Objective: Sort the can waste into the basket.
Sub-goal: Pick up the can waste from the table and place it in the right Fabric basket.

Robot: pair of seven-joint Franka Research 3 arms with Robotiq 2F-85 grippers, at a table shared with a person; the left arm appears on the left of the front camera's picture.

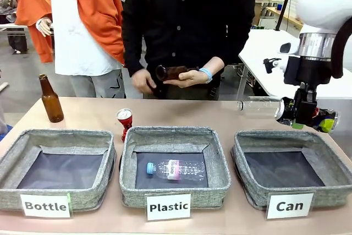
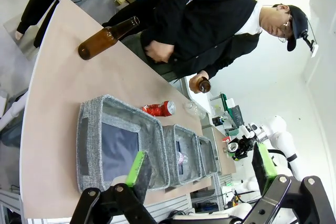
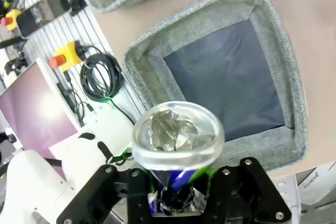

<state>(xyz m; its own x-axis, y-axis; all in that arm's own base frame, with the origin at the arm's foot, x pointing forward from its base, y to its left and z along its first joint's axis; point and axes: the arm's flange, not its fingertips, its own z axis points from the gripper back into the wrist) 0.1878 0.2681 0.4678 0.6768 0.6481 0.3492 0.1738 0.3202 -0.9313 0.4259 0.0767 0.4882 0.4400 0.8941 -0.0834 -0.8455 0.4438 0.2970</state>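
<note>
Front view: the right tool hung from the white arm at the picture's right, above the far rim of the basket marked by the white card reading "Can".
Right tool: its 2 fingers were closed tight on the crushed can, which lay crosswise between them and stuck out on both sides.
Crushed can: black and silver with a green-yellow end, held in the air clear of the basket floor; in the right wrist view its dented silver end faced the camera, with the basket's dark floor and grey rim beyond it.
Left tool: in the left wrist view the left tool was spread wide, green pads well apart, holding and touching nothing.
Red can: the red can stood upright on the desk, just behind the gap between the "Bottle" basket and the "Plastic" basket.
Plastic basket: 1 clear bottle with a blue cap lay on its floor.
Desk, far side: 1 brown bottle stood upright at the left; 1 clear bottle lay near the right tool.
Person: one hand held another brown bottle above the desk's far edge.
</note>
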